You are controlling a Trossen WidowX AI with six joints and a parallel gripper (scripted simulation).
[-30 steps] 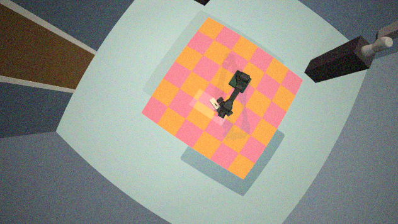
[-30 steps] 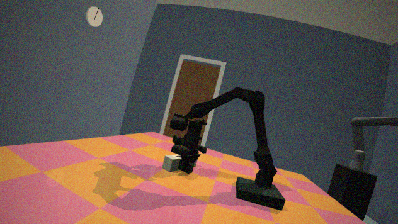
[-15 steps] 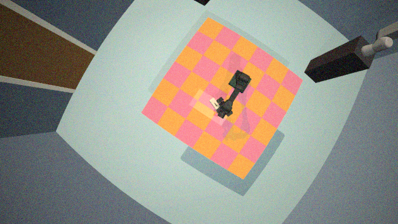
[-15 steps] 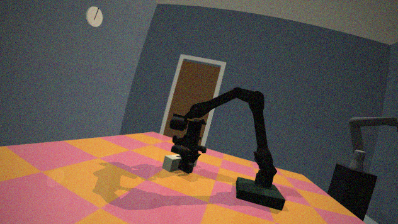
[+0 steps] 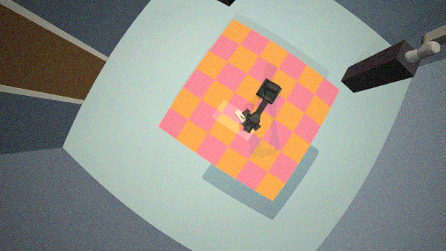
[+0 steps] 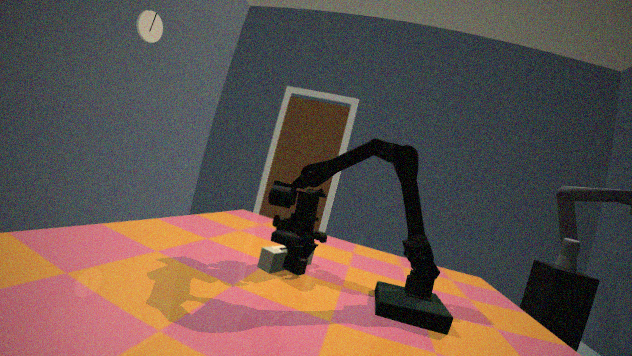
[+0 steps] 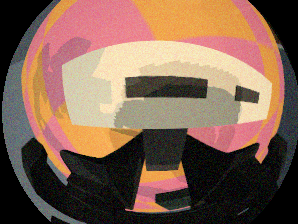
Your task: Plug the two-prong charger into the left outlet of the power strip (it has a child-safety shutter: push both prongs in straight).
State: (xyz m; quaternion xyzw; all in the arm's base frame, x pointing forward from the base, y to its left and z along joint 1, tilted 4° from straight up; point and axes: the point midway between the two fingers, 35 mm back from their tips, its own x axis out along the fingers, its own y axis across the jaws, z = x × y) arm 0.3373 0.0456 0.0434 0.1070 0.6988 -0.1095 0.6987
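The cream power strip (image 5: 240, 115) (image 6: 271, 261) (image 7: 90, 95) lies across the wrist view, with a long dark rectangle and a small dark rectangle on its upper face. Its outlet openings cannot be made out. My gripper (image 5: 249, 121) (image 6: 298, 264) (image 7: 161, 135) points down close beside the strip and is shut on the dark charger. The charger (image 7: 164, 157) shows between the fingers, its front end meeting the strip's near edge in the wrist view, left of the small rectangle. Its prongs are hidden, so how far they are in cannot be told. In the top and exterior views the gripper hides the charger.
The arm's base (image 5: 269, 91) (image 6: 413, 310) (image 7: 173, 198) stands on the orange and pink checkered top (image 5: 190, 139) (image 6: 115, 310). A dark box-shaped fixture (image 5: 382, 67) (image 6: 559, 300) with a pale neck is beyond the table edge. The arm's shadow falls across the top.
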